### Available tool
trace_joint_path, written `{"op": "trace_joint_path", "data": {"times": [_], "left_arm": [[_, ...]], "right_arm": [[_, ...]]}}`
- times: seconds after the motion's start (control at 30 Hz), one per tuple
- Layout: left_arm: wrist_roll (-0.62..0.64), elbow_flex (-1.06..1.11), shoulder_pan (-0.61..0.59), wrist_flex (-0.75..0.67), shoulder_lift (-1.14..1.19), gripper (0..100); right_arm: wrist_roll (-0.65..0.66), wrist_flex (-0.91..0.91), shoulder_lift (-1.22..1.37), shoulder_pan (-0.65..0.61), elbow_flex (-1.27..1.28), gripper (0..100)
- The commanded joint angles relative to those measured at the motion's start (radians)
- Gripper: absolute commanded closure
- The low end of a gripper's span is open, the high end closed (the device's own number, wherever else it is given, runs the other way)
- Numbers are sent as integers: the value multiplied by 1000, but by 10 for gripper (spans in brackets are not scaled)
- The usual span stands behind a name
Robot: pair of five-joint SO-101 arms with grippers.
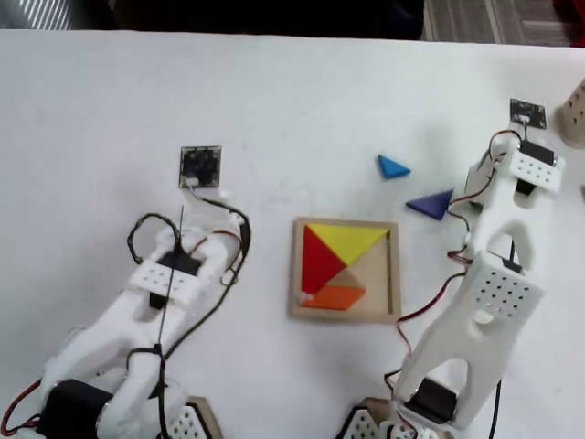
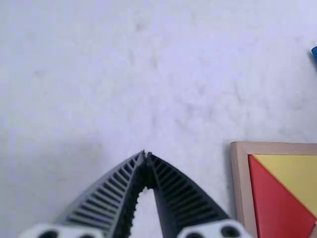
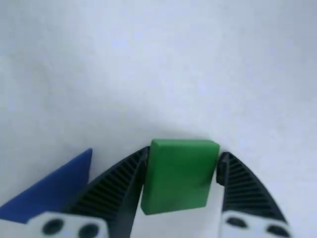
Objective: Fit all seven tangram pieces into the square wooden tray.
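Square wooden tray [image 1: 297,274] sits mid-table, nearer the near edge. The table [image 1: 274,110] is white.

In the tray there are 3 clear pieces:
- The red triangle [image 1: 320,258] is against the left wall.
- The yellow triangle [image 1: 349,240] runs along the far wall and touches the red one.
- The orange piece [image 1: 334,297] lies along the near wall.

A pale tan patch between yellow and orange may be a 4th piece or bare tray floor; the high view is too soft to say. A strip along the right wall is bare wood.

2 pieces lie loose on the table past the tray's far right corner. The light blue triangle [image 1: 393,166] is farther back. The dark blue triangle [image 1: 431,203] is closer to the tray, between it and the right arm [image 1: 494,293].

Left arm [image 1: 164,283] is over the table left of the tray. The left gripper [image 2: 146,154] has its 2 fingers pressed together at the tips, nothing between them. It is above bare table, with the tray's corner just off to the side.

Right gripper [image 3: 184,151] is pinching the green piece [image 3: 179,178] — a squarish green block, 1 finger on each side. The dark blue triangle lies just beside the outer face of 1 finger.
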Motion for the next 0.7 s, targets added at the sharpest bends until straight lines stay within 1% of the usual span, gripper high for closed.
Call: {"op": "trace_joint_path", "data": {"times": [0.0,0.1,0.13,0.3,0.37,0.5,0.67], "left_arm": [[-12,-14,12,-9,-28,976],[-12,-14,12,-9,-28,976],[-12,-14,12,-9,-28,976],[-12,-14,12,-9,-28,976],[-12,-14,12,-9,-28,976],[-12,-14,12,-9,-28,976],[-12,-14,13,-9,-28,976]], "right_arm": [[20,-4,-1,24,-21,790],[20,1,-1,25,-21,794],[20,2,-1,25,-21,810],[20,2,-2,31,-21,981],[15,2,-2,41,-21,971],[20,25,-5,65,-23,980],[21,133,-77,88,-43,981]]}}
